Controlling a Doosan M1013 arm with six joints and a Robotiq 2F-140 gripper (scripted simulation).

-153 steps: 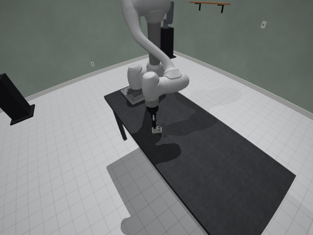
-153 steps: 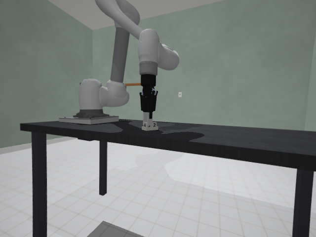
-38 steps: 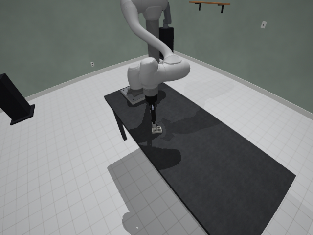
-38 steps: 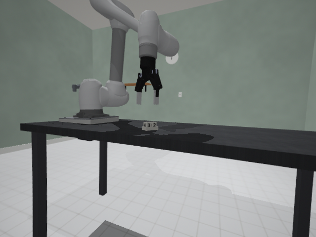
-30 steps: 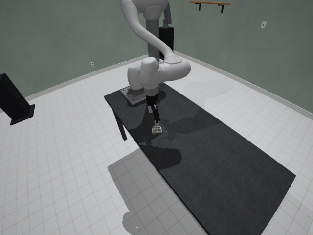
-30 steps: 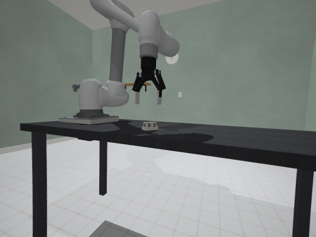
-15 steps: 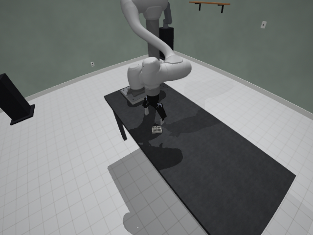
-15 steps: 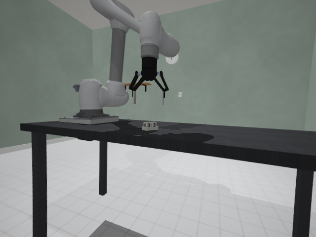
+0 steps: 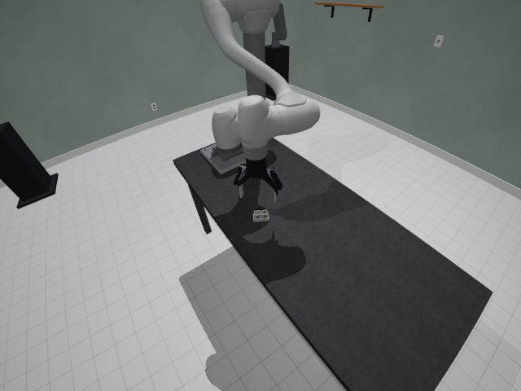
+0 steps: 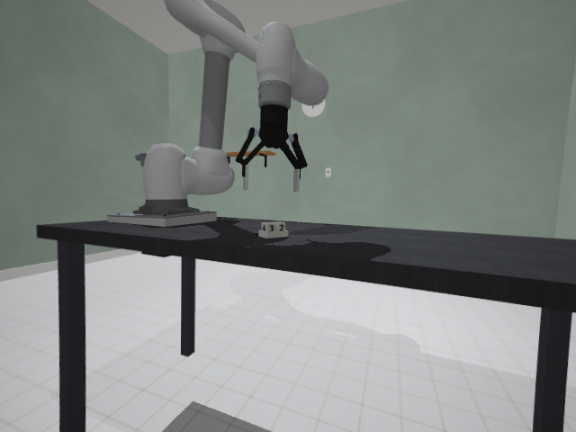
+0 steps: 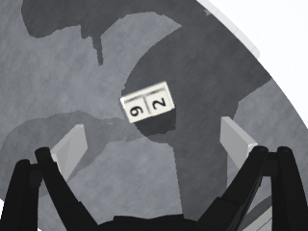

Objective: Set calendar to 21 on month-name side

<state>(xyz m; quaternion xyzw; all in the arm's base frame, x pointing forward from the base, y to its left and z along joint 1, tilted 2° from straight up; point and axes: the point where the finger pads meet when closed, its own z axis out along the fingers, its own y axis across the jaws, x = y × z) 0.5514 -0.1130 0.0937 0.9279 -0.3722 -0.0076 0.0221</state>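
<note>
A small cream calendar tray (image 9: 261, 220) (image 10: 273, 235) stands on the dark table. Two light cubes sit side by side in it. In the exterior view, the left cube (image 10: 271, 228) shows an upright 3 and the right cube (image 10: 281, 228) an upright 2; part of another digit shows at the far left. From above, one cube (image 11: 137, 111) shows a 9 or 6 and the other (image 11: 159, 102) a 2, both turned sideways. I cannot make out a month name. My gripper (image 9: 257, 199) (image 10: 271, 190) (image 11: 152, 134) is open and empty, well above the tray.
The dark table (image 9: 357, 273) (image 10: 464, 251) carries the arm's base plate (image 9: 221, 166) (image 10: 162, 219) beyond the tray. The table's long edge (image 9: 248, 261) runs close to the tray. Arm shadows fall across the tray area.
</note>
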